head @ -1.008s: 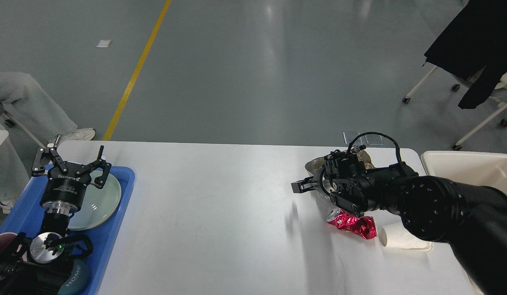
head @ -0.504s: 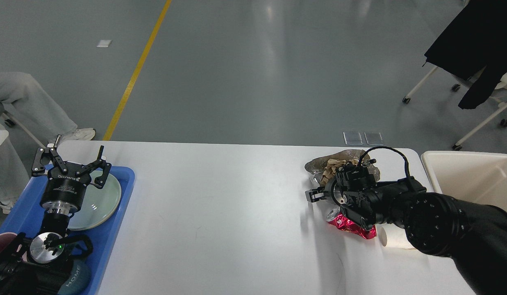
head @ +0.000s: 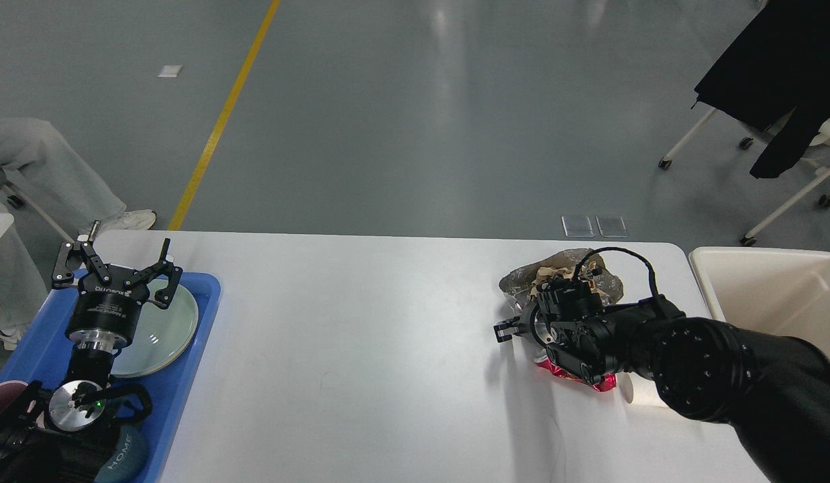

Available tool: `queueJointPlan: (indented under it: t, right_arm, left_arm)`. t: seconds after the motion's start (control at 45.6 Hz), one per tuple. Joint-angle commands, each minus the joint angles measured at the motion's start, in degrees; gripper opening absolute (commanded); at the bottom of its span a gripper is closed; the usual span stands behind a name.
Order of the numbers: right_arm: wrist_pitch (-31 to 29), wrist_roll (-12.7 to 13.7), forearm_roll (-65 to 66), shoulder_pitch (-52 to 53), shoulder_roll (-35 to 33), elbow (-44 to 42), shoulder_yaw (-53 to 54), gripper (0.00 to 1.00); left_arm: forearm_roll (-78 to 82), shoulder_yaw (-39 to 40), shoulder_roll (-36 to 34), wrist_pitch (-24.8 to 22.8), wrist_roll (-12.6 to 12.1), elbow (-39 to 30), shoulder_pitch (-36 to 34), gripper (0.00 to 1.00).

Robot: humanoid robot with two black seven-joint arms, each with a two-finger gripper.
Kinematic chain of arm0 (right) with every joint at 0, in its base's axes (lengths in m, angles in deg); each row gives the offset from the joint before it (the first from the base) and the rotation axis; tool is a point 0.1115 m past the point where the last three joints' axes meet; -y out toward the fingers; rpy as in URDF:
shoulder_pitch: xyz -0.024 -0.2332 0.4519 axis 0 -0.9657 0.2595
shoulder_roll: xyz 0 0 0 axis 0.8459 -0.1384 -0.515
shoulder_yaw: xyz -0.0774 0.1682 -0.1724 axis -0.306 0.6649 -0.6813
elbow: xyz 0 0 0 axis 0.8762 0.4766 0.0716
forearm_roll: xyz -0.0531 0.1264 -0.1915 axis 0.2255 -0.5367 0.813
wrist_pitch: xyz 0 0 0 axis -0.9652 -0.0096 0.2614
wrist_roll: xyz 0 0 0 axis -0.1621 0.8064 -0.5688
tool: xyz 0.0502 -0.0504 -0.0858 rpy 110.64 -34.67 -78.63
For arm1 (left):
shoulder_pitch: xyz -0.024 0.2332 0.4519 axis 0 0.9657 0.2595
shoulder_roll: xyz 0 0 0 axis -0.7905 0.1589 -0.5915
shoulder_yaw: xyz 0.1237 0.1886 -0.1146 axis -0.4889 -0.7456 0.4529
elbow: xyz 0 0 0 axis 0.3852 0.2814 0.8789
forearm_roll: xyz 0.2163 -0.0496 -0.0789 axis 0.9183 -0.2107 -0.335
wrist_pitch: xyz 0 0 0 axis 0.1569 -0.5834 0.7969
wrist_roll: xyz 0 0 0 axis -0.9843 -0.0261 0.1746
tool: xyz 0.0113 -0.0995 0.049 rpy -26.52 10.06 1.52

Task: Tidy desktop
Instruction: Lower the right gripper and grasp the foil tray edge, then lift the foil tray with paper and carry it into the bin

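Note:
The white desktop (head: 361,349) fills the lower half of the head view. Near its right end lie a crumpled clear bag with brown paper (head: 576,272), a crushed red can (head: 606,382) and a white paper cup (head: 649,396) on its side. My right gripper (head: 507,329) is down at the left edge of this litter, and its wrist covers most of the red can. Only one dark finger shows clearly, so its state is unclear. My left gripper (head: 113,258) stands open and empty above a pale glass plate (head: 166,322) in the blue tray (head: 200,362).
A cream bin (head: 777,288) stands off the table's right end. The tray also holds a dark mug marked HOME (head: 123,455). A seated person's legs (head: 45,174) are at the far left, and wheeled chairs (head: 777,134) at the far right.
My right gripper has moved right and toward me, dropping lower at the left edge of the crumpled bag. The left arm has not moved.

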State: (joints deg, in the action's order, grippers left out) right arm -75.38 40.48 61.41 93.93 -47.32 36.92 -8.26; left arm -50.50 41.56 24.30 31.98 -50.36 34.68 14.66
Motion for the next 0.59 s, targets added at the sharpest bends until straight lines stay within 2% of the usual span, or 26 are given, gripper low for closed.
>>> queueJointPlan:
  t: [0.0,0.132,0.395,0.57]
  right_arm:
    - [0.0,0.4,-0.2,0.6,-0.2,1.6,0.1,0.00]
    - [-0.1,2.7,-0.9,0.7,-0.3,2.3,0.6,0.00]
    - [0.1,3.0,-0.9,1.9,-0.3,4.4,1.3,0.00]
    - [0.0,3.1,-1.4,6.8,-1.0,8.9,1.4,0.00]
  left_arm:
    - [0.0,0.0,0.0,0.0,0.0,0.0,0.0,0.96]
    - [0.0,0.0,0.0,0.0,0.0,0.0,0.0,0.96]
    - [-0.1,0.0,0.0,0.0,0.0,0.0,0.0,0.96]
    - [0.0,0.0,0.0,0.0,0.0,0.0,0.0,0.96]
